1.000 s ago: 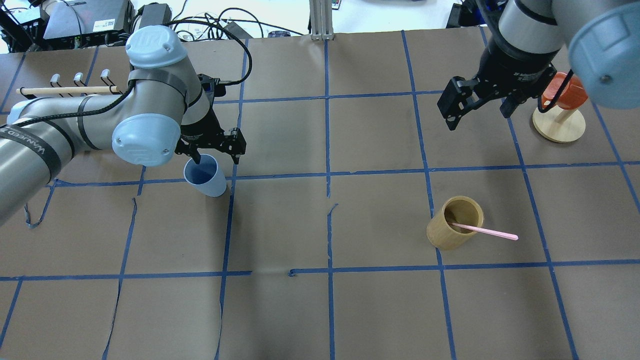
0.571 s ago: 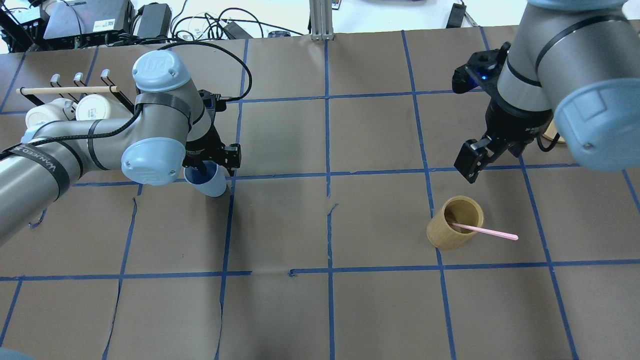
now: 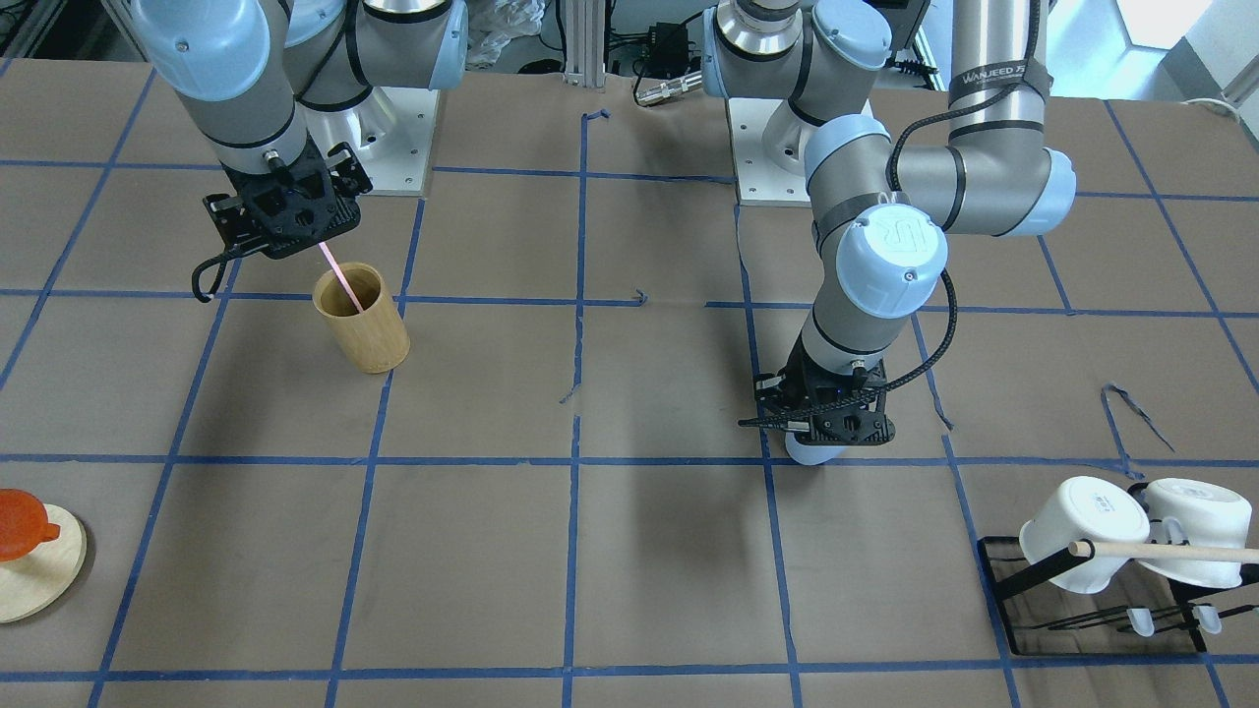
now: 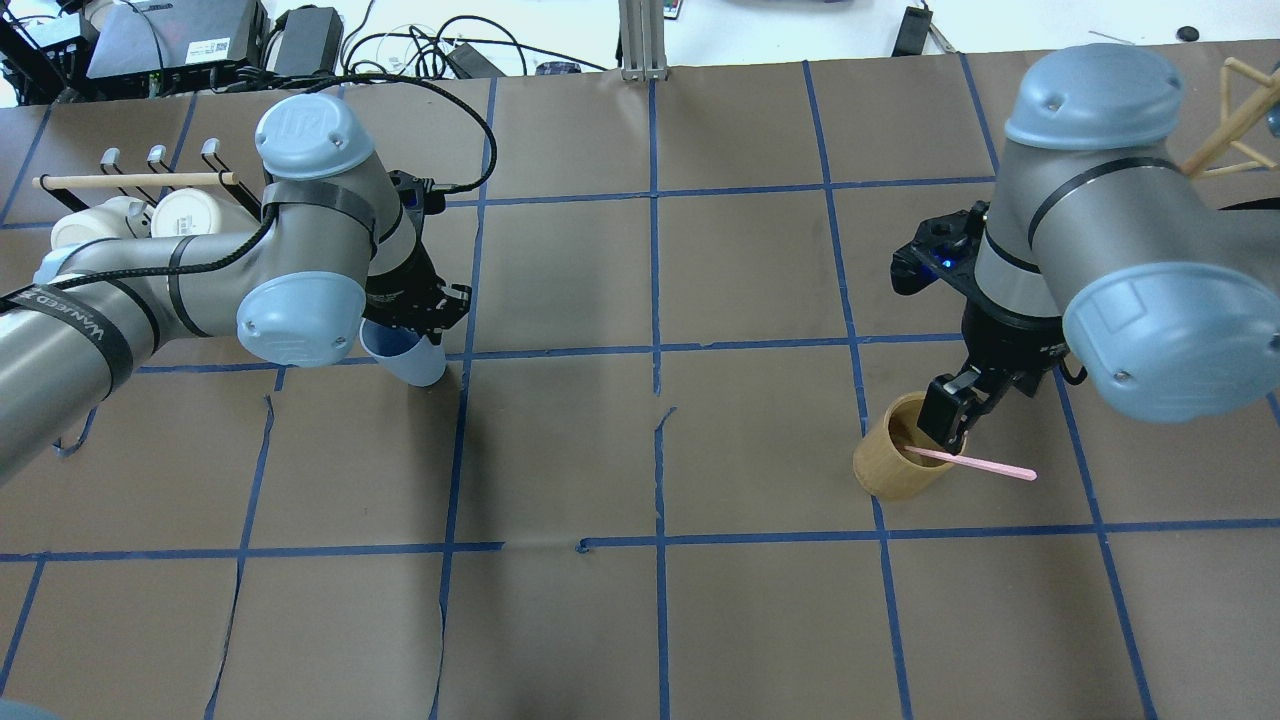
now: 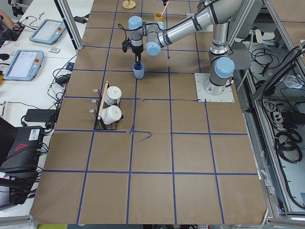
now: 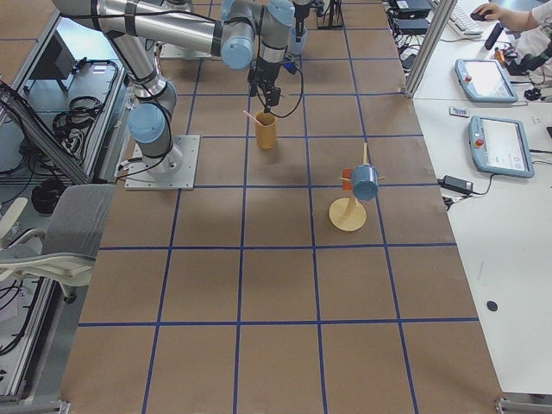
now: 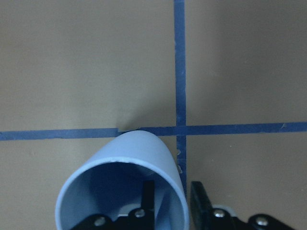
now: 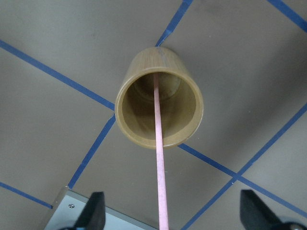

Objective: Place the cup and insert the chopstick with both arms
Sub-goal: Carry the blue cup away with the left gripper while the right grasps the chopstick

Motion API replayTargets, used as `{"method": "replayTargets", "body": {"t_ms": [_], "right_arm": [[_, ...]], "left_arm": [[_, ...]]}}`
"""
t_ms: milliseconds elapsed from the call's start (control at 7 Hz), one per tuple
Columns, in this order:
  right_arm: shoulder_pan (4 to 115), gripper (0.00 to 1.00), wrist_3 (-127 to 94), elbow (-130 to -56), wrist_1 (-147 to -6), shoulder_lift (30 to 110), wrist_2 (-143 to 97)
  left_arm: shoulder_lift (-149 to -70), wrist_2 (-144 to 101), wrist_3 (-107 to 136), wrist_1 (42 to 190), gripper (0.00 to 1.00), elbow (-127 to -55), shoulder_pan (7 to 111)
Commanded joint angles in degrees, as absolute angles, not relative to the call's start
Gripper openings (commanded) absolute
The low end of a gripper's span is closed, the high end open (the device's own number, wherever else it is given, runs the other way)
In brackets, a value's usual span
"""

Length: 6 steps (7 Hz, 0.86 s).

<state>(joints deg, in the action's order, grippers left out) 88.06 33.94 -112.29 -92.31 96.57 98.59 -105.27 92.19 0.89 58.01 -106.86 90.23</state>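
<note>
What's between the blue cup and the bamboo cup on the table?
Nothing stands there. In the overhead view the stretch from the blue cup to the bamboo cup is bare brown paper crossed by blue tape lines.

From overhead the left arm (image 4: 300, 318) covers only part of the blue cup's rim, from the front only its base shows beneath the left gripper (image 3: 824, 435), and the pink chopstick (image 8: 159, 182) runs off the right wrist view's bottom edge, its upper end unseen.
</note>
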Motion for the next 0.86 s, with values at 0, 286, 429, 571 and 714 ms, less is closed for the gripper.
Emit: {"method": "replayTargets", "body": {"t_ms": [0,286,429,571,714], "right_arm": [[86.7,0.99,34.6,-116.5,-94.2,96.6,98.5],[86.7,0.89,34.6,-117.4,-94.4,97.2,98.6],[86.7,0.72,34.4,-117.4,-94.1,97.2,98.6],[86.7,0.46,34.4,-117.4,-94.4,97.2,98.6],[86.3,0.4,34.5,-117.4,-94.7,97.0,98.5]], "left_arm": [[-106.0,91.4,14.0,59.1,0.0,-100.9,93.5],[-108.0,91.1,25.1,59.2,0.0,-97.7,101.5],[-110.2,89.9,26.3,57.8,0.0,-95.0,106.0],[-113.0,90.0,26.9,57.0,0.0,-92.1,109.3],[-116.2,89.9,27.6,53.8,0.0,-90.0,110.9]]}}
